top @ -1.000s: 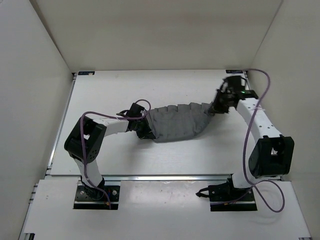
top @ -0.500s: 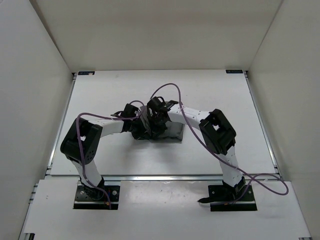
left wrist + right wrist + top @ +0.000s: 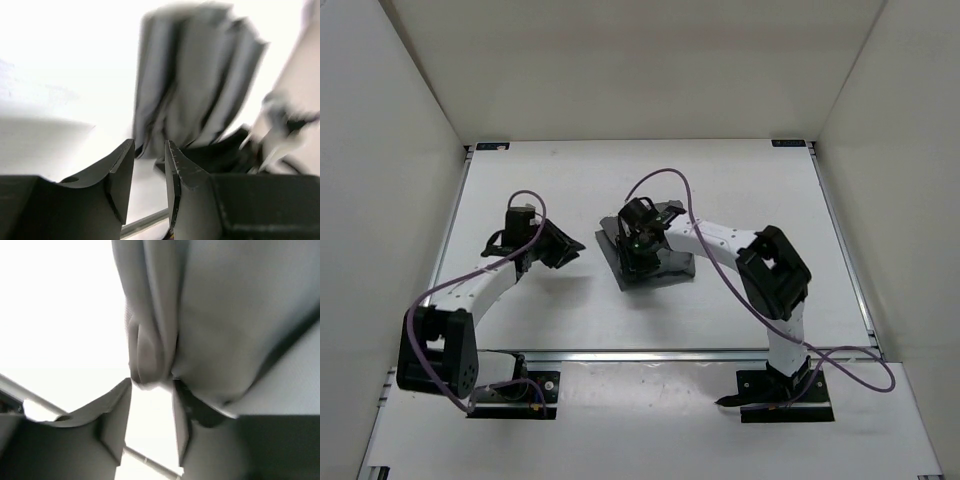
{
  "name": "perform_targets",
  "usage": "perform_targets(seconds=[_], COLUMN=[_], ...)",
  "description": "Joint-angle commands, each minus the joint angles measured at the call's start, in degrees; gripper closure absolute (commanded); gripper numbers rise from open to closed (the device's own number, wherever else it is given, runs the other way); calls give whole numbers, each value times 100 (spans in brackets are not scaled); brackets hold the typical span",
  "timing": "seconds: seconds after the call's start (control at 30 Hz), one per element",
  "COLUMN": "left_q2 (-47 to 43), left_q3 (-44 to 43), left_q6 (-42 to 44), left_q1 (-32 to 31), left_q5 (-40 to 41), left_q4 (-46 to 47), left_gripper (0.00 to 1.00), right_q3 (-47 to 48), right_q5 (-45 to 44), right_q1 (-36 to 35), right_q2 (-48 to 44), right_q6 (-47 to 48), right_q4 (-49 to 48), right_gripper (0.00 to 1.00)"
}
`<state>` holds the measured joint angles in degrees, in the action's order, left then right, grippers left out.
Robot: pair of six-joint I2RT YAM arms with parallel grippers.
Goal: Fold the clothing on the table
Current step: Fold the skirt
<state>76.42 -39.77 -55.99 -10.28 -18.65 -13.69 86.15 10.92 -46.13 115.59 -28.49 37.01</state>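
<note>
Folded skirt [image 3: 670, 266] mid-frame on the worktop [image 3: 740, 180] — right gripper [image 3: 151, 387] slightly spread at its edge; left gripper [image 3: 149, 150] spread, empty.

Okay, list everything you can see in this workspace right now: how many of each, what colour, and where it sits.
clothing: one, gray, folded into a compact bundle at the middle of the table.
table: one, white, between the walls.
corner brackets: two in view, black, at the table's far corners.
rail: one, silver, along the table's near edge.
walls: three, white, to the left, far side and right of the table.
cables: two, purple, one looping along each arm.
left gripper: one, black, fingers apart and empty, to the left of the clothing and clear of it.
right gripper: one, black, fingers apart, over the clothing's left part.
</note>
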Motion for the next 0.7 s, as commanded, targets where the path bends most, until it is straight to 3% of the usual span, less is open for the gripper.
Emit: perform_targets(seconds=[0.0, 0.13, 0.27, 0.3, 0.5, 0.57, 0.67], left_q2=[-461, -584, -550, -558, -567, -602, -585], left_q3=[75, 118, 162, 180, 145, 145, 162], left_q6=[-158, -62, 34, 26, 70, 27, 26], left_q1=[351, 466, 554, 528, 554, 519, 466], left_q5=[-200, -200, -279, -279, -261, -271, -261], left_q4=[147, 68, 60, 51, 33, 112, 139], left_gripper=[59, 58, 59, 58, 59, 59, 59], right_q3=[-212, -756, -1274, -1389, -1698, -1628, -1199], right_q5=[-213, -187, -529, -529, -626, -801, -1213], right_q1=[-221, -230, -55, 68, 543, 604, 850], right_q2=[-1185, -2231, -2997, -3068, -3473, -3220, -2317], right_q6=[132, -34, -157, -157, 45, 115, 457], right_q4=[-71, -142, -88, -133, -63, 173, 700], right_gripper=[62, 40, 32, 23, 22, 26, 22])
